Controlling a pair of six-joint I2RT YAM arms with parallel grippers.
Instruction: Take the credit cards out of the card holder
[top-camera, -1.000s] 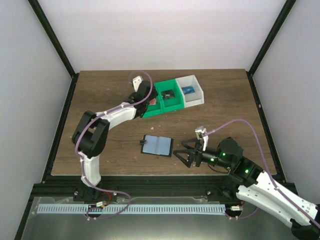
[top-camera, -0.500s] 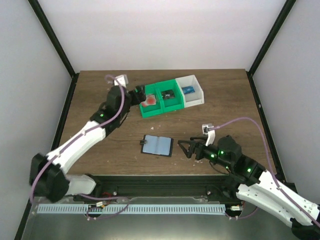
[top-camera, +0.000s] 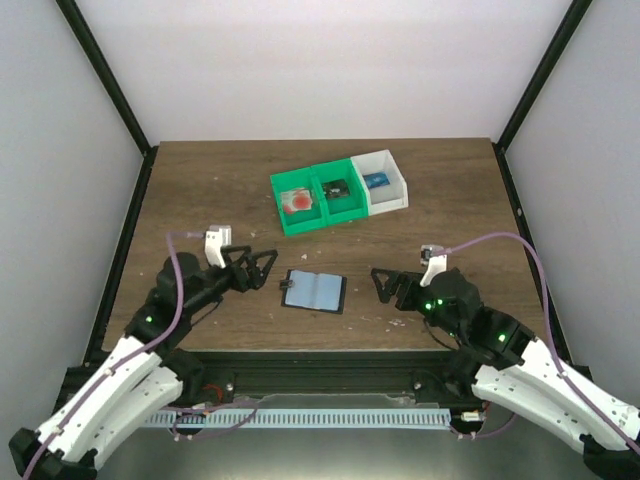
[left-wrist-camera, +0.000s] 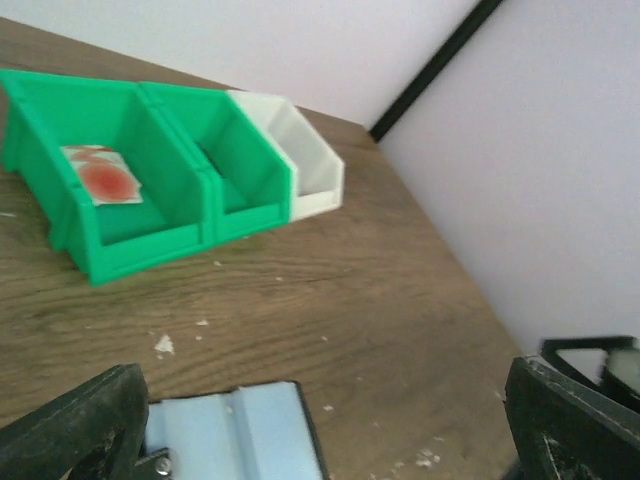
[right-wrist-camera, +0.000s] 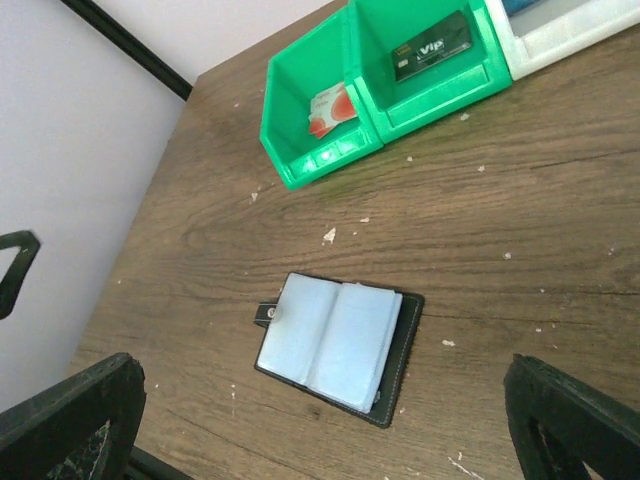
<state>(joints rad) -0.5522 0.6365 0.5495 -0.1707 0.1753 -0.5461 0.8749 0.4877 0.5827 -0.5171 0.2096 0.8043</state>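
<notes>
The card holder lies open and flat on the table, black rim, blue-grey panels; it also shows in the right wrist view and at the bottom of the left wrist view. A red credit card lies in the left green bin. A black card lies in the middle green bin. A blue card lies in the white bin. My left gripper is open and empty just left of the holder. My right gripper is open and empty to its right.
The green double bin and the white bin stand in a row at the back middle of the table. White crumbs are scattered on the wood. Black frame posts rise at the corners.
My left arm has drawn back from the green bin to the near left, leaving the red card in the bin. My right gripper has shifted slightly right and away from the holder.
</notes>
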